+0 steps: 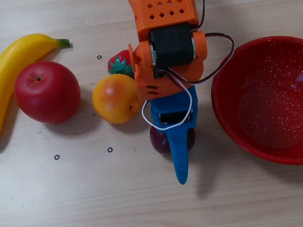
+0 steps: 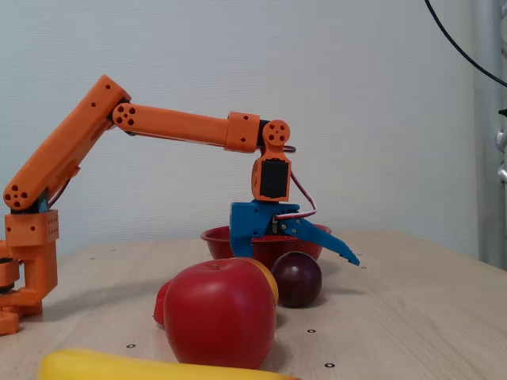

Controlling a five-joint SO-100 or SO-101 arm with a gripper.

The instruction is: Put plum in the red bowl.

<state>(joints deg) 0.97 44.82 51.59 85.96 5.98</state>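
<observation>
Plum (image 2: 298,279) looks glossy, round and likely slick; I'd pinch its widest girth. Gripper (image 2: 297,255) jaws spread apart, straddling it, nothing held.

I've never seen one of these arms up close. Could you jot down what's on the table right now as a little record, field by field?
arm: orange, reaching out over the fruit
gripper: blue fingers spread open, straddling the plum
plum: dark purple, on the table, not gripped
red bowl: empty, right of the plum in the overhead view
orange: next to the plum
strawberry: partly hidden by the arm
apple: touching the banana
banana: far left in the overhead view
</observation>
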